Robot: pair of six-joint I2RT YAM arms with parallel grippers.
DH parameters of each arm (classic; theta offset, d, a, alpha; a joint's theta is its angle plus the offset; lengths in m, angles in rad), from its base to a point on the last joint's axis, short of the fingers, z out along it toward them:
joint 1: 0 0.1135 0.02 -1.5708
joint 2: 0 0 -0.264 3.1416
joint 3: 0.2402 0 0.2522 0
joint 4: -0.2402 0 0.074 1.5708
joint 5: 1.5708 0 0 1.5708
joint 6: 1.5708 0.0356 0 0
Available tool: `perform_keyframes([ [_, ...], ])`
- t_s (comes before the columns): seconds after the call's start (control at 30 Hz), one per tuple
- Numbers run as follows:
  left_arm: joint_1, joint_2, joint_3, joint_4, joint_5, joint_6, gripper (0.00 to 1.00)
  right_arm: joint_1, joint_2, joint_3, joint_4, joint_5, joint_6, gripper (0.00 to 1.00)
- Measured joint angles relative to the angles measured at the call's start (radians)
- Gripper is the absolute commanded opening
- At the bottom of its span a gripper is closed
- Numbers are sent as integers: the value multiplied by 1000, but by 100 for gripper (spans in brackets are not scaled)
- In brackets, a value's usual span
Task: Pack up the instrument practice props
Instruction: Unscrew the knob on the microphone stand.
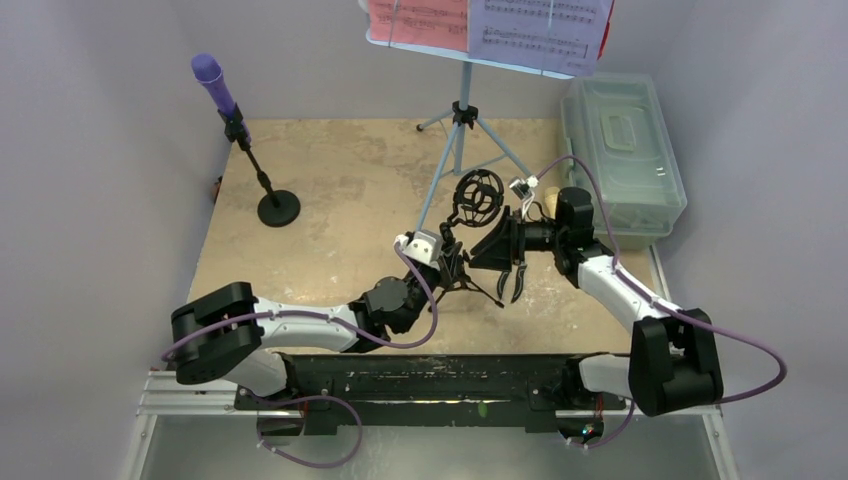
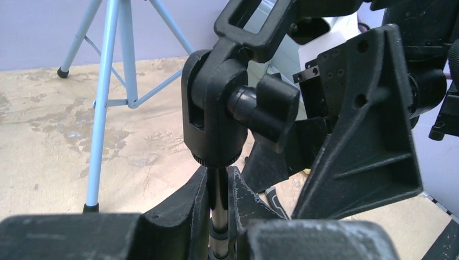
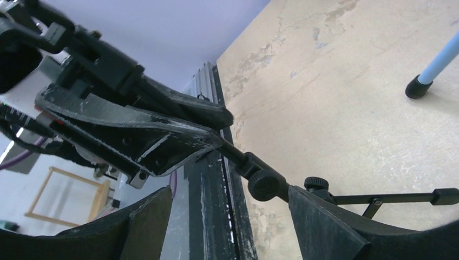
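My left gripper is shut on the thin pole of the black mic tripod, just under its swivel head. The pole sits between the closed jaws. The tripod's round shock mount stands above it. My right gripper is open and empty just right of the tripod, with its fingers beside the tripod's leg hub. The purple microphone stands on the round-base pole at the far left. The light-blue music desk holds red pages and purple pages. A cream piece shows behind my right wrist.
A translucent grey-green plastic box with its lid shut lies at the back right. The music desk's tripod legs stand just behind the grippers. The black rail runs along the table's near edge. Walls close in on the left and back.
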Motion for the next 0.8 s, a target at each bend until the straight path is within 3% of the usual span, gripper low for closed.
perform_keyframes([
  [0.23, 0, 7, 0, 19, 11, 4, 0, 16, 33, -3, 12, 72, 42, 71],
  [0.33, 0, 8, 0, 19, 19, 5, 0, 27, 42, -3, 11, 87, 43, 61],
  [0.67, 0, 8, 0, 29, 24, 9, 0, 38, 60, -3, 14, 103, 45, 4],
  [0.8, 0, 8, 0, 34, 14, 6, 0, 37, 59, -3, 17, 96, 22, 0],
])
